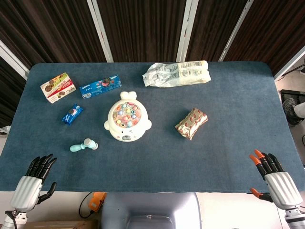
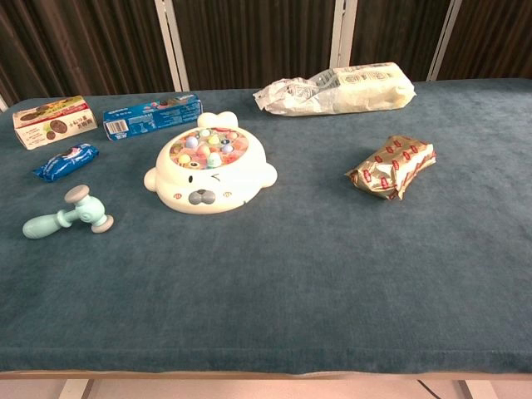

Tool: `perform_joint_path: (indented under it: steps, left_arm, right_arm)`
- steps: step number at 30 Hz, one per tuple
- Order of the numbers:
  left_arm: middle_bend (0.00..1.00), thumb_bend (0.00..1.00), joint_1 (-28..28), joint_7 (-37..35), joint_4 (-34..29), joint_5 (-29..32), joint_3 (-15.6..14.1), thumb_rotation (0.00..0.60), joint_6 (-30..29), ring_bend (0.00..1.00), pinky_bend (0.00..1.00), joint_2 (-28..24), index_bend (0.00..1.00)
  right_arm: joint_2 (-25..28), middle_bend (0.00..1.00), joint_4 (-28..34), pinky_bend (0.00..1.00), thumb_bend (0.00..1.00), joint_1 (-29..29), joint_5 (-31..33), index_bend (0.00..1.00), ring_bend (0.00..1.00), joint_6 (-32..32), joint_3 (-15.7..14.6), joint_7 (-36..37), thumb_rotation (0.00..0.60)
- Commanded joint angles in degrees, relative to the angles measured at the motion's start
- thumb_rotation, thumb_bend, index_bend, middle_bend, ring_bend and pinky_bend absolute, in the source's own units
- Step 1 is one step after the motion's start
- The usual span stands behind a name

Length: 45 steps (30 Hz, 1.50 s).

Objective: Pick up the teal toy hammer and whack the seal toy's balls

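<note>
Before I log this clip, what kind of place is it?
Probably an indoor robot demo station: a blue-covered table before dark curtains, set with a seal toy, teal toy hammer and snack packs.

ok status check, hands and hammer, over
Left hand and right hand open at the near edge. Teal toy hammer lying untouched left of seal toy. Nothing between.

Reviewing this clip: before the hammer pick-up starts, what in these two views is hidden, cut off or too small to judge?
- Left hand and right hand: head view only, wrists cut by the bottom edge; the chest view misses both.
- Teal toy hammer: underside hidden against the table in both views.
- Seal toy balls: too small to count, head view.
- White bag print: unreadable, both views.
</note>
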State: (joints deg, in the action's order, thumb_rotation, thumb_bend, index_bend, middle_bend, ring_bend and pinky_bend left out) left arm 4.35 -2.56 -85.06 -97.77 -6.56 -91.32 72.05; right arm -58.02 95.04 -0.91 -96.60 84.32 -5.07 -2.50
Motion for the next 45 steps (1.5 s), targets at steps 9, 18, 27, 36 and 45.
perform_joint_path:
  steps: [9, 18, 27, 36, 45]
  left_arm:
    - [0.06, 0.38, 9.06, -17.69, 5.7, 9.75, 7.83, 0.6, 14.88, 0.0, 0.08, 8.3, 0.04]
    - [0.08, 0.37, 17.09, -15.17, 12.19, 17.05, 11.86, 0.6, 29.07, 0.02, 0.1, 14.65, 0.05]
    - [0.11, 0.37, 19.19, -11.43, 15.69, 20.98, 13.94, 0.6, 31.28, 0.06, 0.11, 18.33, 0.14]
    - [0.19, 0.38, 20.26, -9.79, 17.58, 23.19, 14.6, 0.6, 33.27, 0.13, 0.15, 19.53, 0.27]
    - [0.21, 0.39, 20.82, -7.66, 20.87, 26.1, 15.37, 0.6, 34.8, 0.15, 0.16, 20.52, 0.35]
  right_arm:
    - [-0.25, 0.0, 0.29, 0.0, 0.3, -0.6, 0.47, 0.0, 0.0, -1.4, 0.06, -0.37, 0.6]
    - [-0.28, 0.0, 0.51, 0.0, 0.3, -0.98, 1.69, 0.0, 0.0, -2.24, 0.52, -0.71, 0.6]
    - [-0.05, 0.0, 0.4, 0.0, 0.3, -0.81, 1.7, 0.0, 0.0, -1.86, 0.47, -0.29, 0.6]
    - [-0.06, 0.0, 0.34, 0.0, 0.3, -0.78, 1.7, 0.0, 0.0, -1.8, 0.45, -0.18, 0.6]
    - [0.01, 0.0, 0.34, 0.0, 0.3, -0.83, 1.82, 0.0, 0.0, -1.88, 0.5, -0.12, 0.6]
